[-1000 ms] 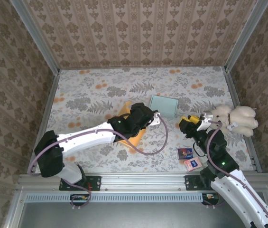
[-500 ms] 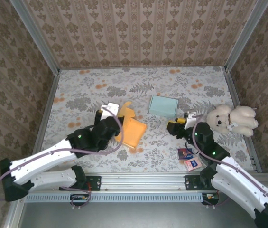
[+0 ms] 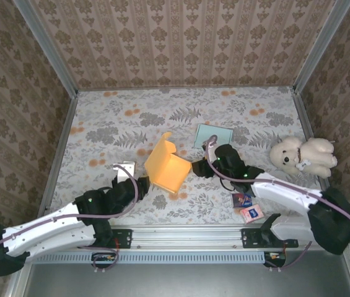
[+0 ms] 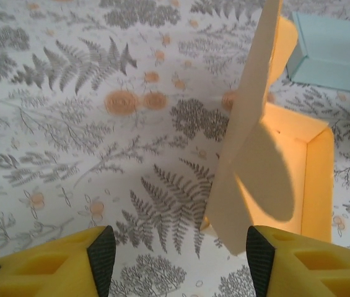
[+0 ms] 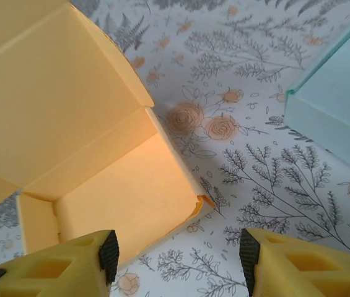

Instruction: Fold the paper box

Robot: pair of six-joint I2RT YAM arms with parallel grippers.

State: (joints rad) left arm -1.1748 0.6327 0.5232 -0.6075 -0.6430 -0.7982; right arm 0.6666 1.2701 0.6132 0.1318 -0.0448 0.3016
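Observation:
The orange paper box (image 3: 170,170) lies open on the floral table, one flap standing up at its far left. In the left wrist view that flap (image 4: 249,117) rises on edge in front of the box's tray (image 4: 298,179). My left gripper (image 4: 175,260) is open and holds nothing, and the flap's lower corner hangs near its right finger (image 4: 258,253). Seen from above, the left gripper (image 3: 139,180) sits just left of the box and my right gripper (image 3: 201,167) just right of it. The right gripper (image 5: 175,253) is open beside the tray's right corner, holding nothing.
A pale teal box (image 3: 214,137) lies just behind the right gripper and also appears as the teal box (image 5: 336,111) at the right. A cream teddy bear (image 3: 305,154) sits at the right wall. Two small packets (image 3: 247,207) lie near the front right.
The left arm has drawn back off the orange box toward the near left. The right arm has swung left from the teddy bear to the box's right side. The box's flap now stands up.

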